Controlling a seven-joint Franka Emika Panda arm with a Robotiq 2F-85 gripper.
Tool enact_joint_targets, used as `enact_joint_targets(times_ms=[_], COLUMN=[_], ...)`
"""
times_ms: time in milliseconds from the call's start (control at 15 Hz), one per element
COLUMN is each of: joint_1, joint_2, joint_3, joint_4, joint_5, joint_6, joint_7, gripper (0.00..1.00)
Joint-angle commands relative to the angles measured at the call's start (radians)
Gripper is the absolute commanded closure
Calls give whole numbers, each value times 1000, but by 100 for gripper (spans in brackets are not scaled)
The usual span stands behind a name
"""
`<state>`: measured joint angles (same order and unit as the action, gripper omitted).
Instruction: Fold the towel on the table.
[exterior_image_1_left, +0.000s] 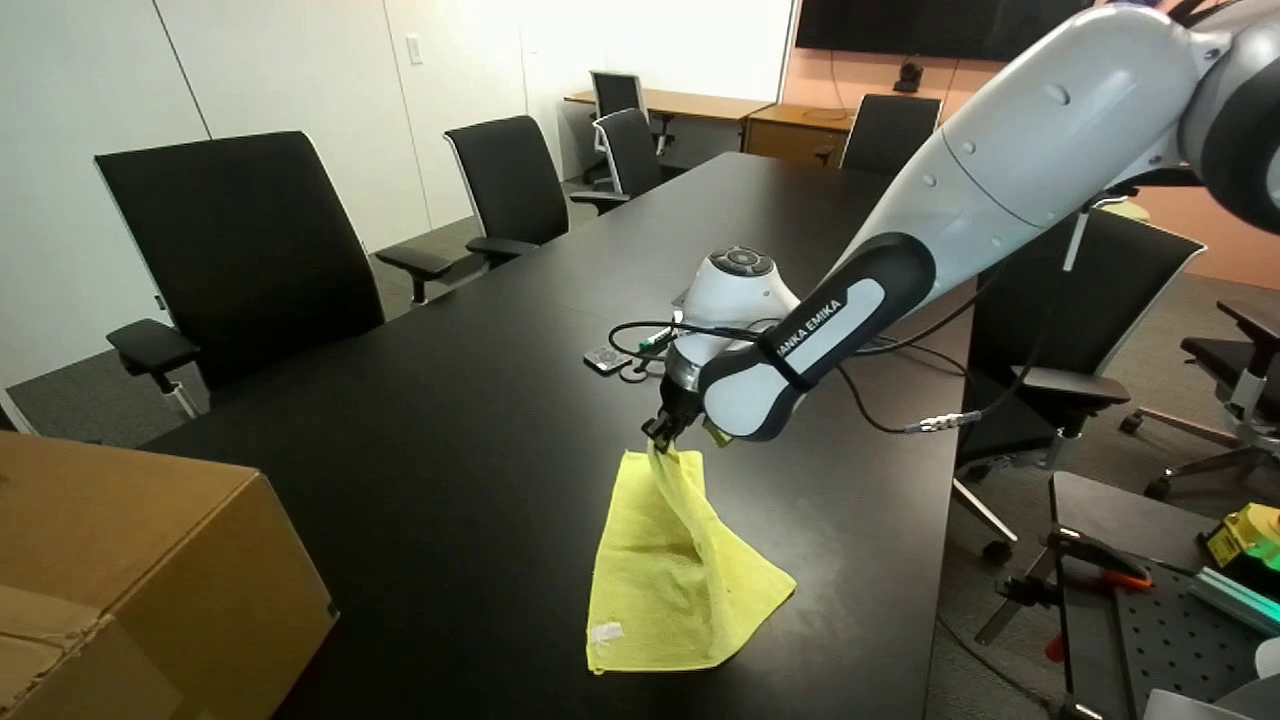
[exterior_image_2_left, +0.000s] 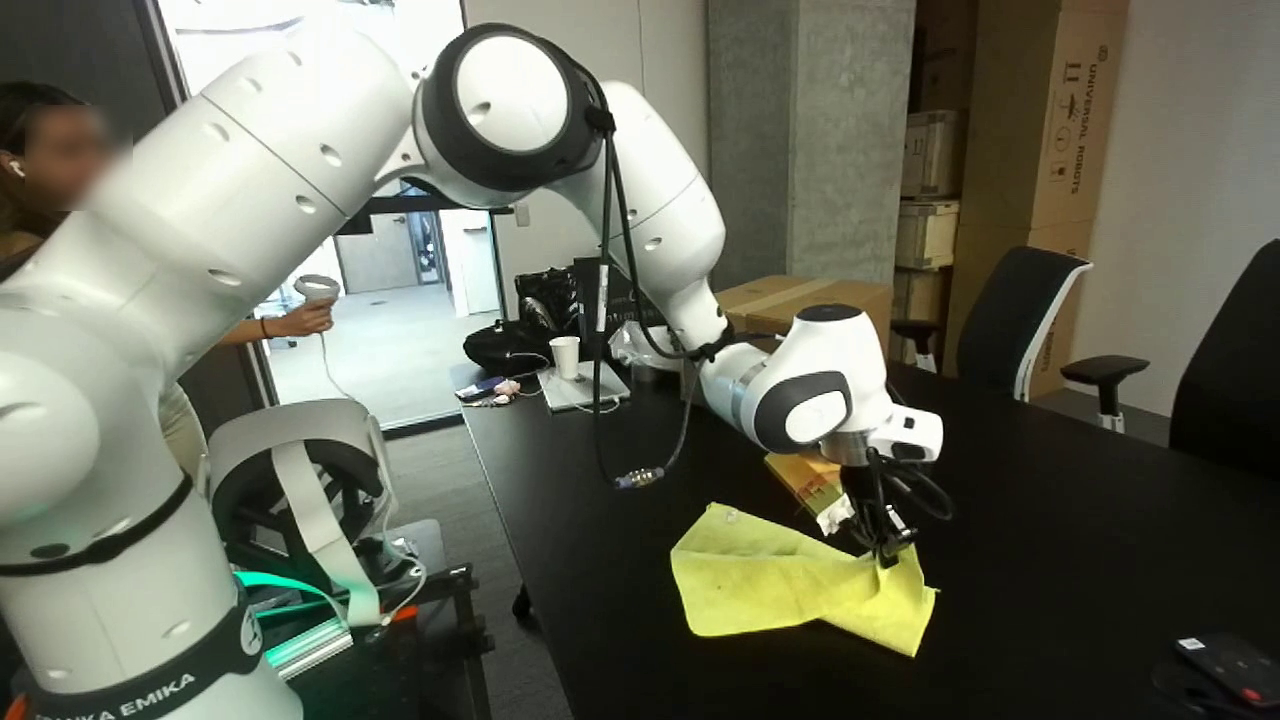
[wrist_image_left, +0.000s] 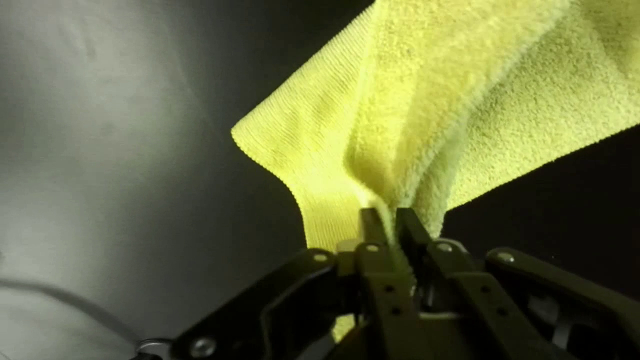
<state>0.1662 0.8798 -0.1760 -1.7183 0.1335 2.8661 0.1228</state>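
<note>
The lime towel lies on the black table, with one part drawn up into a bunched ridge. It also shows in an exterior view, folded over unevenly, and in the wrist view. My gripper is at the towel's far end, pointing down, just above the tabletop. In the wrist view the gripper's fingers are close together with a fold of towel pinched between them. It also shows in an exterior view against the towel. The cloth under the fingers is partly hidden.
A cardboard box stands on the table. A small dark device and a green marker lie beyond the gripper. A cup stands on a laptop. A cable connector hangs from the arm. Chairs ring the table.
</note>
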Motion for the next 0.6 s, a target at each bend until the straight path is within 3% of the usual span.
enact_joint_targets(times_ms=[0,267,467,533], joint_1=[-35,-68,-118,-128], joint_2=[-4,-67,-155,-179], joint_3=[49,114,183,197], joint_4=[43,-23,-176,-230], joint_5=[-1,1,-15,-28], joint_6=[24,94,68,46], joint_7=[70,50,-27,-62], gripper=[54,23,2,0])
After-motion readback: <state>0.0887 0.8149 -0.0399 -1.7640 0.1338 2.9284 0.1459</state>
